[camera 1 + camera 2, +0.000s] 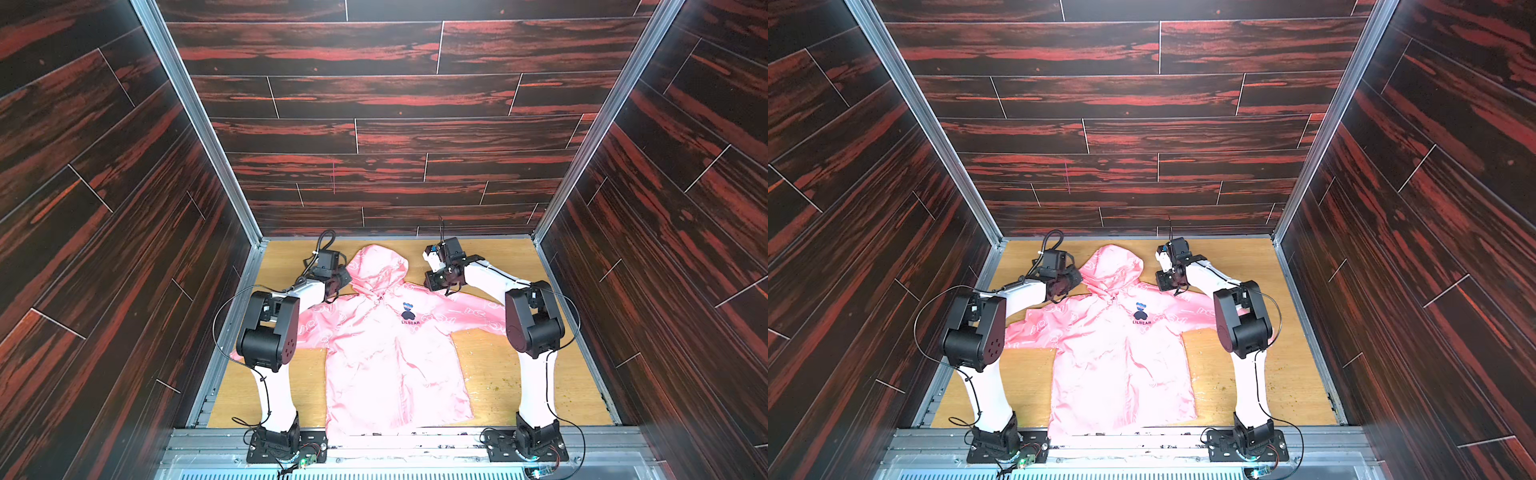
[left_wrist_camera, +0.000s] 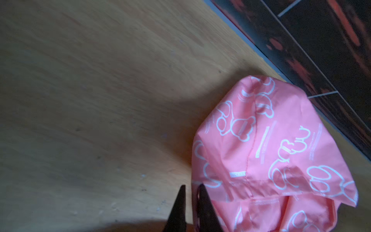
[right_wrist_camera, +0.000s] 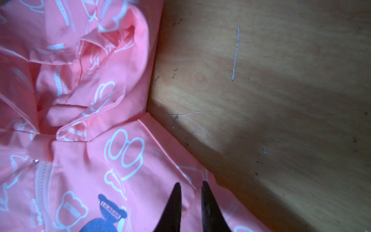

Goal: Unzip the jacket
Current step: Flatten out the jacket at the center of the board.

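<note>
The pink hooded jacket (image 1: pixel 390 361) (image 1: pixel 1121 361) lies flat on its back on the wooden table (image 1: pixel 490 374), hood toward the far wall and sleeves spread under both arms. Its dark bear logo (image 1: pixel 409 312) (image 3: pixel 106 217) sits on the chest. The zipper (image 3: pixel 43 180) runs down from the collar and looks closed. My left gripper (image 2: pixel 191 186) (image 1: pixel 341 277) hovers beside the hood's (image 2: pixel 271 140) left edge, its jaws a narrow gap apart with nothing between them. My right gripper (image 3: pixel 190 182) (image 1: pixel 431 282) hangs over the right shoulder fabric, slightly open.
Dark red-streaked wall panels (image 1: pixel 374 137) close in the table on three sides. A metal rail (image 1: pixel 415 446) with both arm bases runs along the front edge, and the jacket's hem reaches it. Bare wood (image 1: pixel 498 266) shows on either side of the hood and body.
</note>
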